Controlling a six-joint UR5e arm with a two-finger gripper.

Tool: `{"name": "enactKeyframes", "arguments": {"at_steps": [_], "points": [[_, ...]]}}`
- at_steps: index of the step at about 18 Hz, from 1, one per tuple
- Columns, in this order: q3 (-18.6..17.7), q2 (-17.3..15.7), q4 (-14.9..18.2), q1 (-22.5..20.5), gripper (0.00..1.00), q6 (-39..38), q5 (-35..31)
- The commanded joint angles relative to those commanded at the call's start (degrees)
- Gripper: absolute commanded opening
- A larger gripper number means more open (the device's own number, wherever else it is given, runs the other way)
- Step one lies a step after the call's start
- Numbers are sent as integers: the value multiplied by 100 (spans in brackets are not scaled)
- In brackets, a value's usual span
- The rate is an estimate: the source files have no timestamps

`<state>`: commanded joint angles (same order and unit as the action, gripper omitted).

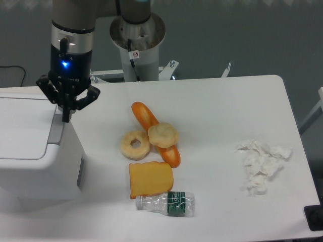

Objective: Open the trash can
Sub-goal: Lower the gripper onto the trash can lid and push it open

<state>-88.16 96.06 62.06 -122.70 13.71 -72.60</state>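
The trash can (pixel 35 151) is a large boxy white bin at the left of the table, with its flat white lid (pixel 22 126) down. A grey latch strip (pixel 55 132) runs along the lid's right rim. My gripper (pixel 66 117) hangs at a slant over that right rim. Its dark fingers (pixel 66 112) are together in a single narrow tip, with nothing between them. The tip is at or just above the far end of the latch strip; contact cannot be made out.
Right of the bin lie a long orange bread roll (pixel 146 118), a doughnut (pixel 135 144), a round bun (pixel 163 134), a slice of toast (pixel 150 179) and a small plastic bottle (pixel 166 204). Crumpled white tissue (pixel 262 164) lies at the right. The robot base (pixel 137 48) stands behind.
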Motion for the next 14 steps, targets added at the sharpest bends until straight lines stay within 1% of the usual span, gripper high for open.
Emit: {"name": "enactKeyframes", "arguments": {"at_steps": [3, 14], "points": [[62, 141, -18, 0, 0, -44, 0], [36, 142, -18, 35, 0, -79, -9]]}}
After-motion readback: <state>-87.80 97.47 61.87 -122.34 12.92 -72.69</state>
